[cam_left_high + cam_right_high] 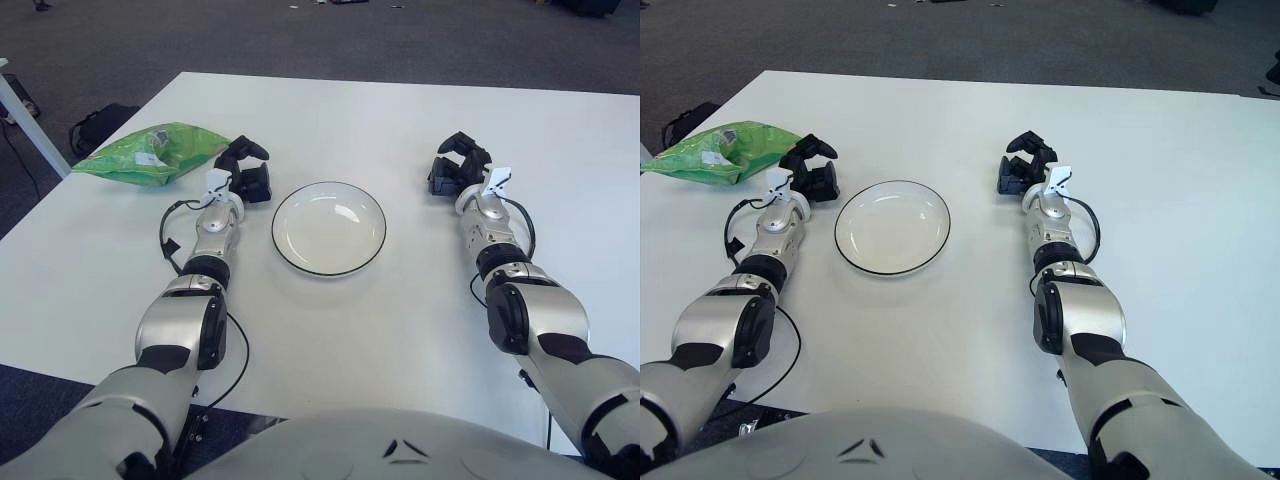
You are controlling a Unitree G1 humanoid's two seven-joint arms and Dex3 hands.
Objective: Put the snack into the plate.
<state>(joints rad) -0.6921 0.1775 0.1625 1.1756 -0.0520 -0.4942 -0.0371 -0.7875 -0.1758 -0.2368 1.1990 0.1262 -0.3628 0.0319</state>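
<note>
Bare table point(340, 110) lies open around the plate point(329, 228) — only the left hand point(245, 170) stands between it and the snack point(150, 153).

Crinkled green plastic snack bag point(148, 153): lies flat near the table's left edge, unopened as far as visible. Round white plate with thin dark rim point(329, 229): upright, empty, centred, well apart to the bag's right.

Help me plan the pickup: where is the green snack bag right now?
The green snack bag lies at the table's far left edge, just left of the left hand and further left of the white plate.
</note>
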